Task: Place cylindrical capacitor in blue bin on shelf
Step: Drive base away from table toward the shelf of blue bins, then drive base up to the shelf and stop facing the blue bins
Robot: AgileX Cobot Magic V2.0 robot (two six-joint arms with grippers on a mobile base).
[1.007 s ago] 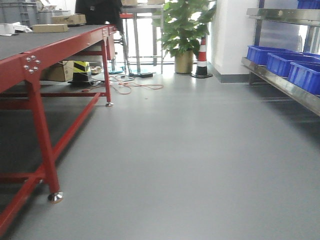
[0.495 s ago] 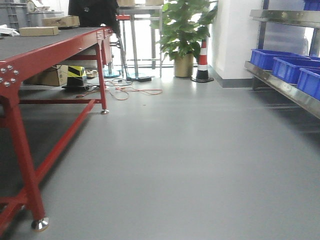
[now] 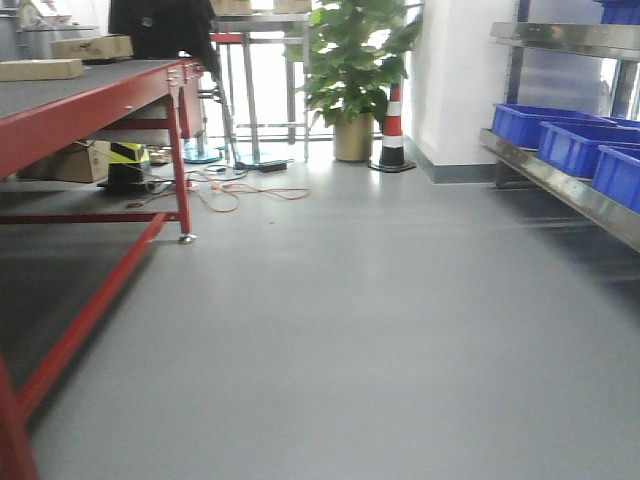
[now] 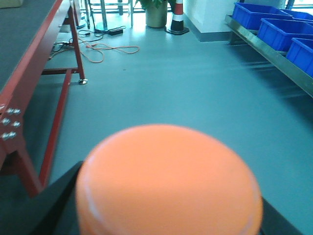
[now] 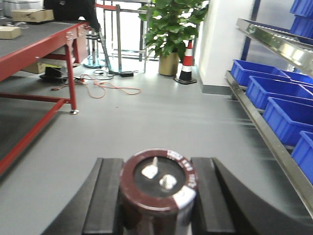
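The setting is an industrial workshop or light-factory floor. A wide, seamless grey floor [image 3: 380,330] runs between a long red steel-framed tabletop [image 3: 100,108] with a dark surface and bolted joints on one side and a stainless-steel shelf [image 3: 560,187] on the other. The shelf carries a row of blue bins [image 3: 530,125] of the parts-storage kind. Cardboard boxes [image 3: 40,69] lie on the tabletop, and another sits beneath it. Loose orange cables [image 3: 240,188] trail across the floor near a red-and-white traffic cone [image 3: 392,130]. A large potted plant [image 3: 350,60] stands by bright windows at the far end.
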